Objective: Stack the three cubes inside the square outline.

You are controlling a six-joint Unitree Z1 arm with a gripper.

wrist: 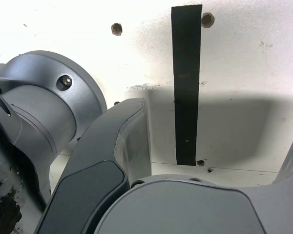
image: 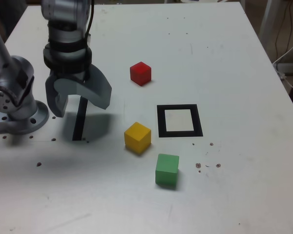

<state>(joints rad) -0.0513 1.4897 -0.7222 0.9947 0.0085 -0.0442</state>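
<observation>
Nearest the lens, the green cube (image: 167, 169), with the yellow cube (image: 137, 137) and red cube (image: 140, 73), is seen well clear of the empty, spread jaws of the gripper (image: 79, 103), which should be centred squarely over one cube before being lowered toward the square outline (image: 179, 121).

The arm's gripper (image: 79, 103) points straight down near the table's edge on the exterior view's left, jaws spread wide and holding nothing.

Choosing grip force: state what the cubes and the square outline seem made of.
Red cube, yellow cube, green cube: probably painted wood or foam, with a matte, even colour and crisp edges. Square outline: black tape, flat and slightly glossy.
</observation>
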